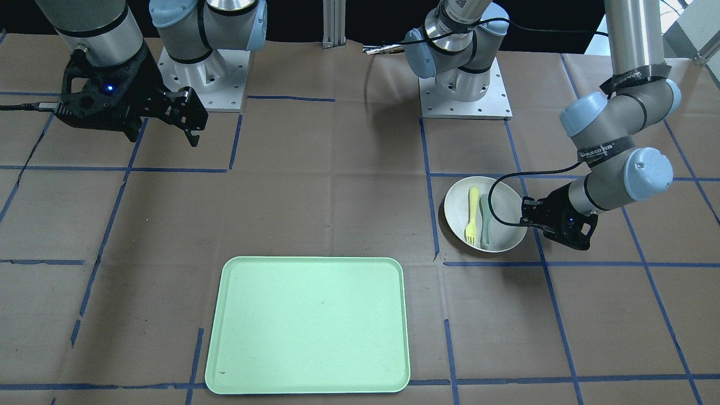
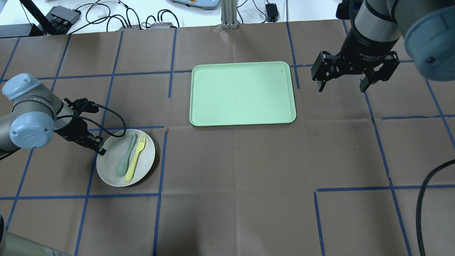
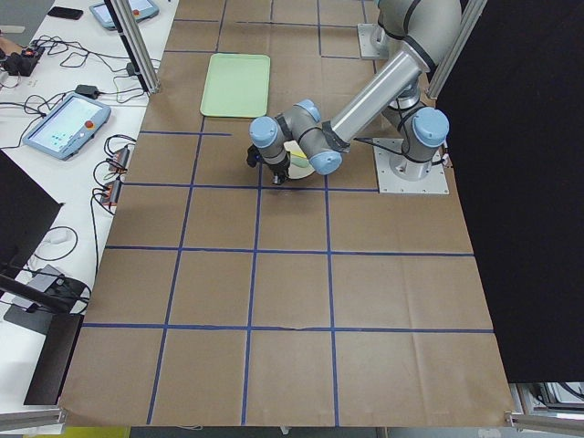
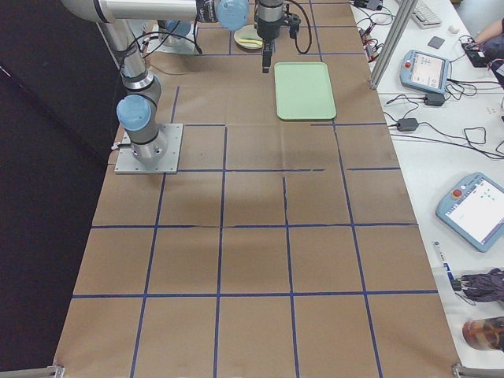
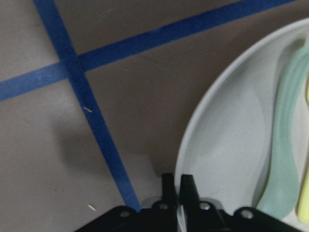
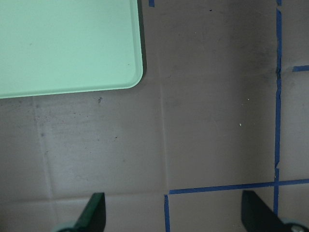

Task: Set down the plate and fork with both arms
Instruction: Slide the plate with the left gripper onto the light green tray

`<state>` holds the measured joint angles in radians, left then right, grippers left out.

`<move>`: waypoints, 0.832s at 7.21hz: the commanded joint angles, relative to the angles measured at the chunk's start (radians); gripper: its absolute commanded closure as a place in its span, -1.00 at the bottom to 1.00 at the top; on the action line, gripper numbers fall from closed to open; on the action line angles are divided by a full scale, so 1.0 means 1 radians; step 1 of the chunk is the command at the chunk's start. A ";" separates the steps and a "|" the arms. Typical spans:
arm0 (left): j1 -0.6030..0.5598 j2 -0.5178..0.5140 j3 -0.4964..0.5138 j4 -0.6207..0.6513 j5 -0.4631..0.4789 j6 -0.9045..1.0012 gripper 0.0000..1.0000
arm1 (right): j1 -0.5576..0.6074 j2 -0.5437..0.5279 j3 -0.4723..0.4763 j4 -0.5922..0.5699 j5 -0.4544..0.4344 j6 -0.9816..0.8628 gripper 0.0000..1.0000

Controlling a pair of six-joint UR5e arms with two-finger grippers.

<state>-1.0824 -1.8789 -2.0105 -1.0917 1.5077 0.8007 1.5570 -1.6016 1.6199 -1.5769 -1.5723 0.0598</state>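
The off-white plate (image 1: 505, 228) lies on the table on my left side and also shows in the overhead view (image 2: 108, 170). The pale-yellow fork (image 1: 472, 216) lies in it beside a grey-green spoon (image 1: 485, 222). My left gripper (image 1: 526, 219) is low at the plate's rim. In the left wrist view (image 5: 177, 186) its fingers stand close together, pinching the rim of the plate (image 5: 227, 145). My right gripper (image 2: 341, 87) is open and empty, hovering above bare table beside the tray, far from the plate.
The mint-green tray (image 2: 243, 93) lies empty at the table's middle, its corner in the right wrist view (image 6: 63, 43). Blue tape lines cross the brown table cover. The arm bases (image 1: 464, 90) stand at the robot's edge.
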 commanded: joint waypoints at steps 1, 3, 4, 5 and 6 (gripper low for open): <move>-0.001 0.021 0.002 -0.002 -0.021 -0.005 1.00 | 0.000 0.002 0.000 0.000 0.000 0.000 -1.00; -0.026 0.044 0.015 -0.025 -0.154 -0.177 1.00 | 0.000 0.000 0.000 0.000 0.000 0.000 -1.00; -0.066 0.061 0.016 -0.046 -0.222 -0.277 1.00 | 0.000 0.002 0.000 0.000 0.000 0.000 -1.00; -0.144 0.066 0.028 -0.057 -0.277 -0.420 1.00 | 0.000 0.000 0.000 0.000 0.000 0.000 -1.00; -0.236 0.040 0.079 -0.048 -0.309 -0.574 1.00 | 0.000 0.003 0.000 0.000 0.000 -0.002 -1.00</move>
<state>-1.2186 -1.8239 -1.9740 -1.1402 1.2516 0.4050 1.5570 -1.6004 1.6199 -1.5769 -1.5723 0.0595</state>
